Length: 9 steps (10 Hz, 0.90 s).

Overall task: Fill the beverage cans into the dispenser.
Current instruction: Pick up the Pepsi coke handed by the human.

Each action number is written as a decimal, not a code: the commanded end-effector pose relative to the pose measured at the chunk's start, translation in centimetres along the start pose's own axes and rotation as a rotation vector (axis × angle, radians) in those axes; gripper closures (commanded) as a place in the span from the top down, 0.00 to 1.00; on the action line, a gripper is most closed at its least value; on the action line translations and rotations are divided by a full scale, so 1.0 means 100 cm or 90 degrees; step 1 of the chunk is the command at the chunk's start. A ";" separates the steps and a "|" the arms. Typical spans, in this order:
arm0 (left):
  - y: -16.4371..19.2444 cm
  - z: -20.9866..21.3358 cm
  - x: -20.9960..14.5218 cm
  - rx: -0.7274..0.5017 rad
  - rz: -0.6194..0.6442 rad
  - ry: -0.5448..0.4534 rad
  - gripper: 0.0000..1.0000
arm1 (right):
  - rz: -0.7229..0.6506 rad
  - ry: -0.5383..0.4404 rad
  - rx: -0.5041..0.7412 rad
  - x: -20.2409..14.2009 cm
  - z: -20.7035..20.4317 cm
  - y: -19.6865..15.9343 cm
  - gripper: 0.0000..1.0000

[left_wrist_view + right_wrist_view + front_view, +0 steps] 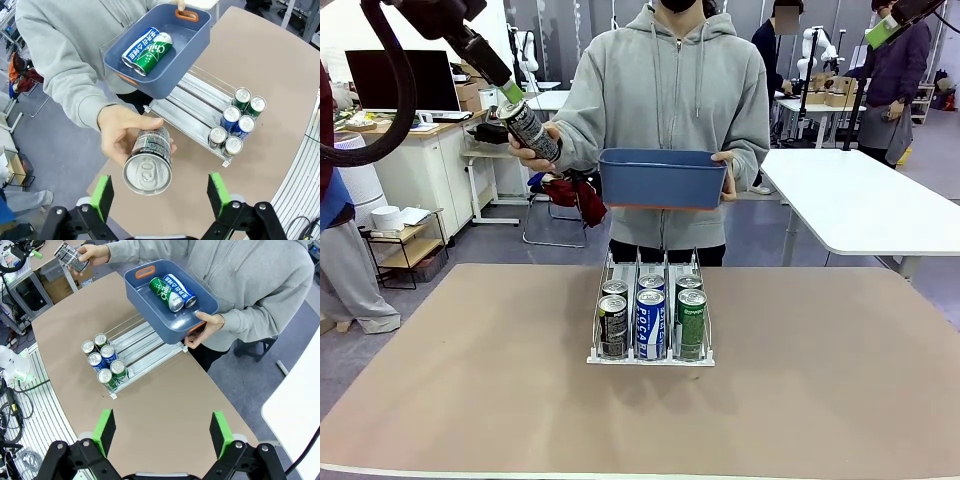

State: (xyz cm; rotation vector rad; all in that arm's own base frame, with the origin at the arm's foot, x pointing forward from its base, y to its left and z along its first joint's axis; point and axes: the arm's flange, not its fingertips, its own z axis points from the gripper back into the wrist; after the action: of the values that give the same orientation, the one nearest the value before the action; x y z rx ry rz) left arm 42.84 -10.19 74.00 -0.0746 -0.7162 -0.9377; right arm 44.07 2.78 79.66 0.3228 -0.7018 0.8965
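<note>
A person's hand (122,135) holds out a black-and-grey beverage can (148,162) between the wide-apart fingers of my open left gripper (160,194); the pads do not touch it. From the front, this can (529,130) sits just below the left gripper (508,97). The person's other hand holds a blue bin (165,82) with a blue-and-white can (140,46) and a green can (156,52). The white wire dispenser (650,359) carries several cans in three lanes. My right gripper (162,434) hangs open and empty high above the table, to the right of the dispenser (142,342) and bin (172,322).
The brown table (460,380) spreads wide around the dispenser. The person (665,90) stands at the far edge. The rear halves of the dispenser lanes (187,102) hold no cans. A white table (865,200) stands at the back right.
</note>
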 end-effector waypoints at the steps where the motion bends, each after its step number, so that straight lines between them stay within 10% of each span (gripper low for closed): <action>1: 0.005 -0.010 -0.003 0.016 0.012 0.011 1.00 | -0.007 -0.001 0.003 0.000 0.001 0.001 1.00; 9: 0.021 -0.038 -0.010 -0.001 0.063 -0.007 1.00 | -0.007 -0.001 0.003 0.000 0.001 0.001 1.00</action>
State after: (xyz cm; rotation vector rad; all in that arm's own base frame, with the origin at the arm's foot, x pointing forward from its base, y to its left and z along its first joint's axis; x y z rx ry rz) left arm 45.83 -9.75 71.56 -0.0930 -0.6945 -0.8726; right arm 44.07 2.78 79.66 0.3228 -0.7019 0.8965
